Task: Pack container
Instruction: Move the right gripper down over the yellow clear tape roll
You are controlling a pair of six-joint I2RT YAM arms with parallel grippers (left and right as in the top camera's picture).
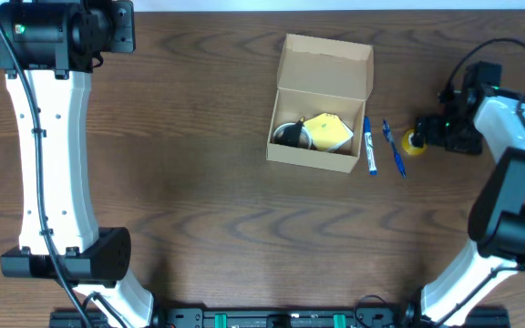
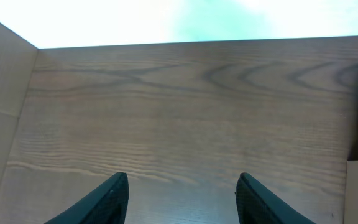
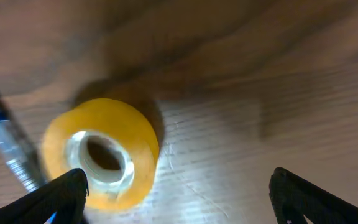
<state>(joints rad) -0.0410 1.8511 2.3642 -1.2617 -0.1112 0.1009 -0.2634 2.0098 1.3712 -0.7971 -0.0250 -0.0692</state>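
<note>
At the left, our left pincer (image 2: 182, 185) hangs released above the table (image 1: 199, 137). The container (image 1: 326, 62) stands open right of centre, with yellow and dark items inside. Two blue pens (image 1: 369, 146) lie just beside it. A yellow tape roll (image 3: 135, 137) sits by our right pincer (image 3: 176, 180), which is spread wide and grasps nothing.

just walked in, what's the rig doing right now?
Packing is mid-way. The right gripper hangs open beside a yellow tape roll lying on the table, not gripping it. The container stands open with a yellow item and a dark item inside. A marker and a blue pen lie beside it. The left gripper is open over bare table.
</note>
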